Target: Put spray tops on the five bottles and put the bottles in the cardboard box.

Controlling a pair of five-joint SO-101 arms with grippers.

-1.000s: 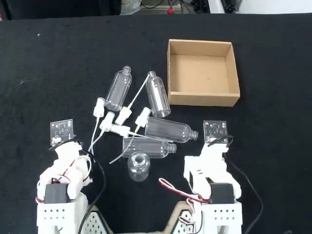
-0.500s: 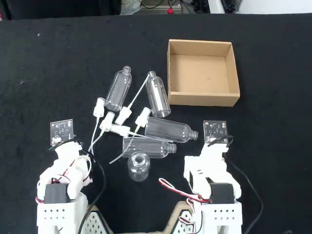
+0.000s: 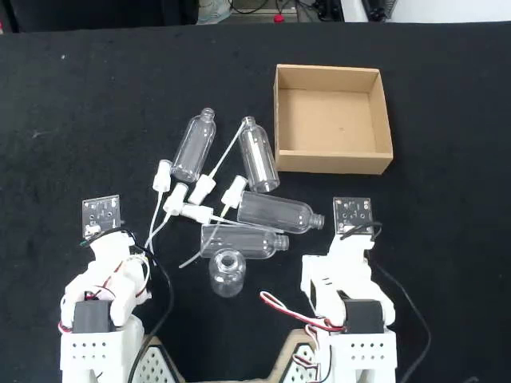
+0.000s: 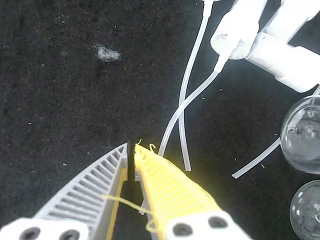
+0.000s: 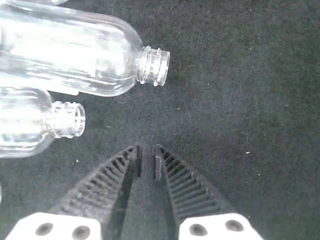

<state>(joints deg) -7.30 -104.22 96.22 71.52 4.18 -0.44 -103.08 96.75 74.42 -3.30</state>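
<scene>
Left claw point(image 4: 132, 150) is closed and right claw point(image 5: 147, 159) slightly open, both empty; open the right wide, then grip the centre-frame bottle point(image 3: 275, 212) squarely.

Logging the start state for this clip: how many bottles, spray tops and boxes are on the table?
Clear bottles: 5
White spray tops: 5
Cardboard box: 1
Total: 11

The high view looks down at a slant on the work area point(image 3: 80, 96) from above, while each wrist view peers close past its jaws at bottles point(image 3: 275, 214) the overhead also covers.
</scene>
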